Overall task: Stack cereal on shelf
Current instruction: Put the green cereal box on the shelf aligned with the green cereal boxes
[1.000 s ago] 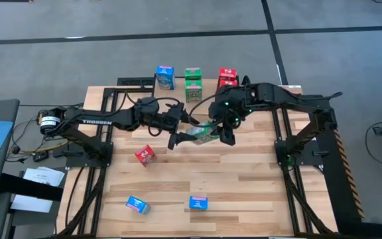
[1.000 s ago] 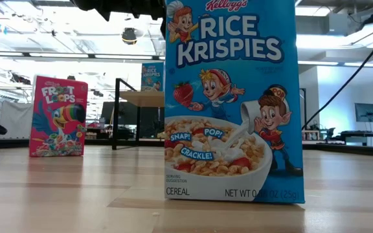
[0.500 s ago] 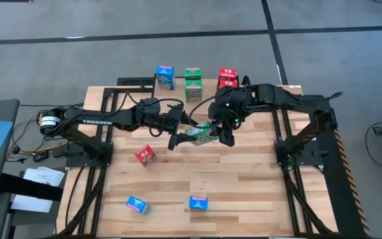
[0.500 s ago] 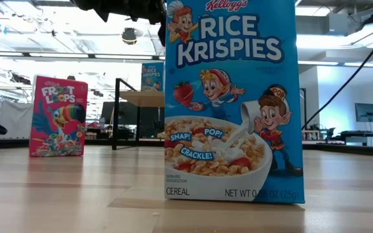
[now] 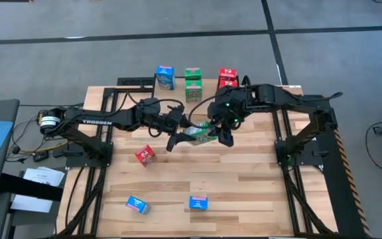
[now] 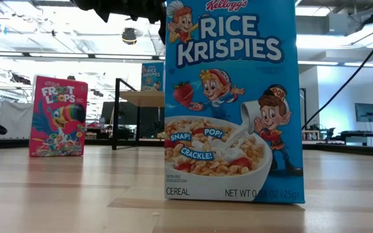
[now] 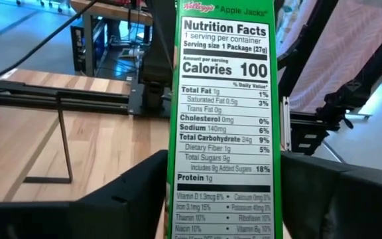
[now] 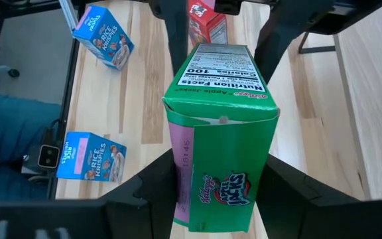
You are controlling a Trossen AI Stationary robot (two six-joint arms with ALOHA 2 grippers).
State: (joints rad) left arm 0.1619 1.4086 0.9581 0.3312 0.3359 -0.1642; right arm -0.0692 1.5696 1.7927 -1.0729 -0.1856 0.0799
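A green cereal box (image 5: 201, 133) hangs above the middle of the table between my two grippers. My left gripper (image 5: 180, 135) comes at it from the table's left and my right gripper (image 5: 221, 133) from the right; each is shut on one end. The shelf (image 5: 209, 85) stands at the table's far edge. On its board rest a blue box (image 5: 165, 77), green boxes (image 5: 192, 84) and red boxes (image 5: 227, 78). The low view shows only dark arm parts (image 6: 128, 8) at its top. My left gripper pinches the green box between its two fingers, with the nutrition-facts side (image 7: 227, 166) facing its camera. The fingers (image 7: 144, 196) come about level from the table's left and lie along the box. The box is lifted clear of the table. My right gripper pinches the opposite end of the box (image 8: 221, 192), where the logo face and the pink side panel meet, between its two fingers (image 8: 154, 189). It slants down from the table's right. The box reaches away from the fingers toward the left gripper, clear of the table.
A red box (image 5: 145, 155) lies on the table to the left of the grippers. Two blue boxes (image 5: 136, 204) (image 5: 198, 202) lie near the front edge. In the low view one blue box (image 6: 232, 100) stands close to the camera, and the red box (image 6: 58, 116) stands farther off.
My left gripper's fingers have closed in on the end of the green box while my right gripper kept its hold. Both arms have stayed in place, and the box remains lifted between them.
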